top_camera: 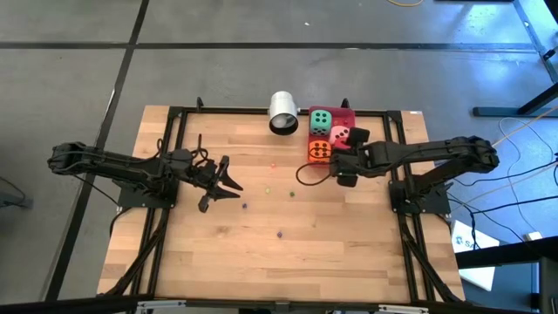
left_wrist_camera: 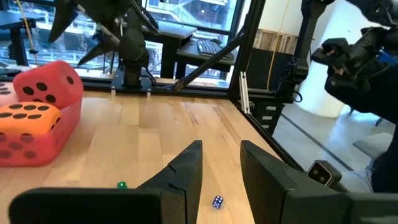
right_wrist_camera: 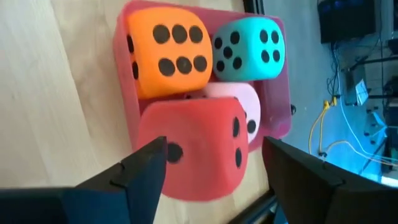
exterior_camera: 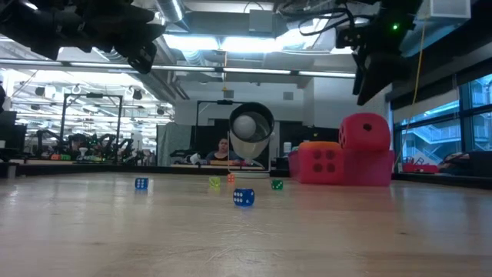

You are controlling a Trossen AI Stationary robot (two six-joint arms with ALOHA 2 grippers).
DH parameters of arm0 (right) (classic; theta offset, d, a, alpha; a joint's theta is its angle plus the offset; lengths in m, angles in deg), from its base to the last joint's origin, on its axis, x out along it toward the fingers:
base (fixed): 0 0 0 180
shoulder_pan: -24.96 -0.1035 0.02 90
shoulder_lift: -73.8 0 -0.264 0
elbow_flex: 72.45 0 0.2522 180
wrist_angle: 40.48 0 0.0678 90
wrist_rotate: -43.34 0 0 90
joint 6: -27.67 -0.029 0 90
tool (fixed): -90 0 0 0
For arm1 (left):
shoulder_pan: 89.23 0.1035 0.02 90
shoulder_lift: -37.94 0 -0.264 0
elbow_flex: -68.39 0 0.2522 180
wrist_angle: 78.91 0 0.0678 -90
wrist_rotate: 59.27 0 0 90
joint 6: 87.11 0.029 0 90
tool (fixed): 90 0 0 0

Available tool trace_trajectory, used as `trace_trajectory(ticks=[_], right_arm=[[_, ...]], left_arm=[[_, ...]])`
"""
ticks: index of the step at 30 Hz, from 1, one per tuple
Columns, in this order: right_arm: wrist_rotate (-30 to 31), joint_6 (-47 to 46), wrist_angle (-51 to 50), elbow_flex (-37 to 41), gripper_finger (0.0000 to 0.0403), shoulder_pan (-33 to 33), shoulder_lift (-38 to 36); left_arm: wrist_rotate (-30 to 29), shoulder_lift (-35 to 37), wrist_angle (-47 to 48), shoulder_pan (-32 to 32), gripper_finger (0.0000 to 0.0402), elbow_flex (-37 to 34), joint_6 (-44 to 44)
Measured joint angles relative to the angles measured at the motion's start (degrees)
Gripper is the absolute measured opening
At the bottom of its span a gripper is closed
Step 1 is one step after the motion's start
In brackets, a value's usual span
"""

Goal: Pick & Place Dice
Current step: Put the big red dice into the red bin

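Red die (right_wrist_camera: 193, 149): lying between the right jaws, which are spread wide, seemingly released.
Tray (right_wrist_camera: 273, 106): directly beneath.
Left jaws: narrow, holding nothing.

Four big dice (right_wrist_camera: 186, 112) sit in one red tray (right_wrist_camera: 277, 118), beside one white cup (top_camera: 283, 112).

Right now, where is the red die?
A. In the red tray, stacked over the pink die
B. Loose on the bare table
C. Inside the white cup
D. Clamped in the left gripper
A: the red die sits in the red tray, overlapping the pink die, between the right gripper's open fingers.
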Motion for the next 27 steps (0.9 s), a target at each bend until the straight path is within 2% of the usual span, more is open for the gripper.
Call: trace_trajectory(ticks=[5, 8, 13, 19, 21, 24, 27], right_arm=[[0.14, -5.11, -6.68, -0.05, 0.026, -1.14, 0.0], [0.14, -8.72, -7.89, -0.05, 0.0238, -2.61, -0.12], [-0.09, -11.39, -8.14, -0.1, 0.015, -6.03, -0.52], [-5.66, -13.38, -7.81, -0.1, 0.0018, -7.25, -0.59], [-5.84, -13.51, -7.21, -0.1, 0.0009, -7.22, -0.59], [-5.77, -13.54, -5.8, 0.01, 0.002, -6.88, -0.59], [-5.86, -13.41, -3.79, 1.37, 0.0013, -6.27, -0.59]], left_arm=[[0.0, -0.02, 0.55, -0.01, 0.0102, 0.0, 0.02], [0.0, -0.02, 0.55, 0.01, 0.0102, 0.0, 0.41], [-0.02, 0.0, 0.53, 0.03, 0.0102, 0.0, 1.36], [-0.07, -0.02, 0.53, 0.1, 0.0102, 0.0, 1.57], [-0.07, -0.02, 0.53, 0.1, 0.0102, 0.0, 2.18], [-0.07, -0.02, 0.53, 0.1, 0.0102, 0.0, 2.58], [-0.04, -0.02, 0.53, 0.1, 0.0102, 0.0, 2.58]])
